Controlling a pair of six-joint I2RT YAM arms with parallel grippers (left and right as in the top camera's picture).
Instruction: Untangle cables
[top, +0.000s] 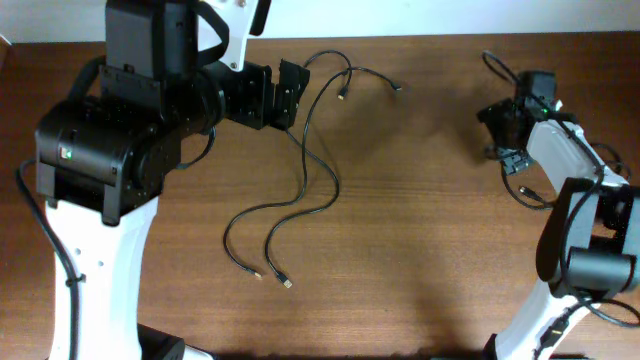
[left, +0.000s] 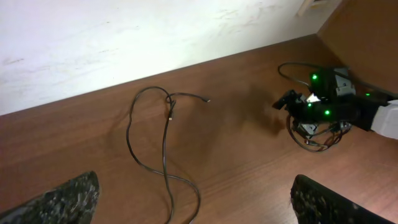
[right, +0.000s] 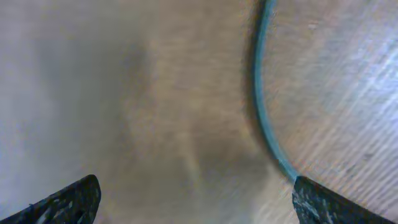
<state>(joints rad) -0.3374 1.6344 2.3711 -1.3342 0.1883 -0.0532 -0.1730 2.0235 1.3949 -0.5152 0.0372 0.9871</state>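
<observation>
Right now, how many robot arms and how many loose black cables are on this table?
Robot arms: 2 (left arm, right arm)
Thin black cables: 3, as far as I can tell (crossed pair mid-table, single cable under the right arm)
Total: 5

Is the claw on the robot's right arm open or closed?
Open. The right wrist view shows the right gripper with fingertips at opposite bottom corners, far apart, nothing gripped between them.

A thin cable (right: 260, 93) curves across the blurred table (right: 143, 106), near the wide-spread end effector (right: 198, 202).
</observation>
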